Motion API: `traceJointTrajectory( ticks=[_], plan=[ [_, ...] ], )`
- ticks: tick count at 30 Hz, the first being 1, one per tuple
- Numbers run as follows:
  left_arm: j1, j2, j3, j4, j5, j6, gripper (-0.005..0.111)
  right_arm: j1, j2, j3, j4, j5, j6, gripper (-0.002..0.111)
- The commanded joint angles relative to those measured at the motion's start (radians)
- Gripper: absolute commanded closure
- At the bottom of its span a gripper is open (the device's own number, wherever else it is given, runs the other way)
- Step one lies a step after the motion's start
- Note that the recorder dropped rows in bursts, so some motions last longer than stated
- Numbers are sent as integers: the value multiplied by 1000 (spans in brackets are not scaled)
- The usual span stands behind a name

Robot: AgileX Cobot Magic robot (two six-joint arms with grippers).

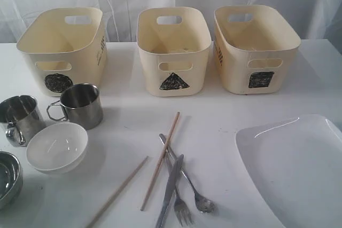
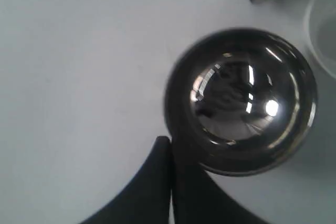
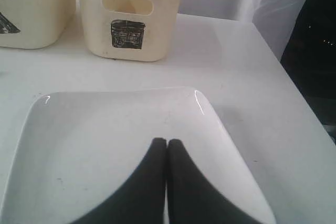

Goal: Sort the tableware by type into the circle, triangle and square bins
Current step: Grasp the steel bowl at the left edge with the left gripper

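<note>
Nothing sorted yet: the cream plastic bins (image 1: 147, 70) look empty, tableware (image 1: 56, 145) all on the white worktop (image 1: 128, 132), left gripper (image 2: 170, 144) pressed together by the near-left round steel bowl (image 2: 241, 100), right gripper (image 3: 167, 145) pressed together over the near-right large white rounded-square plate (image 3: 79, 140).

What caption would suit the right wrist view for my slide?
Shut black pincer seen against the large white rounded-square plate, with the cream plastic bin marked with a black square beyond.
</note>
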Motion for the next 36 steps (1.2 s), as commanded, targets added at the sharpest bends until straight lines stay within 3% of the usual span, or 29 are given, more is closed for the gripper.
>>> traceJointTrajectory(
  ticks=[1, 4, 7, 12, 14, 23, 29, 36],
  plan=[
    [0, 147, -22, -130, 41, 118, 107, 1, -7, 0, -1, -5, 2, 108],
    [0, 191, -22, -118, -4, 166, 106, 1, -7, 0, -1, -5, 2, 108],
    [0, 207, -20, -104, -118, 208, 93, 1, -7, 0, -1, -5, 2, 108],
    [0, 209, -7, -104, -315, 257, 48, 1, -7, 0, -1, -5, 2, 108],
    [0, 209, 2, -104, -340, 257, 39, 1, -7, 0, -1, -5, 2, 108],
    [0, 308, 102, -94, -338, 306, 37, 1, -7, 0, -1, -5, 2, 108],
    [0, 416, 141, -96, -455, 311, 37, 1, -7, 0, -1, -5, 2, 108],
    [0, 479, 141, -96, -540, 284, 48, 1, -7, 0, -1, -5, 2, 108]
  ],
)
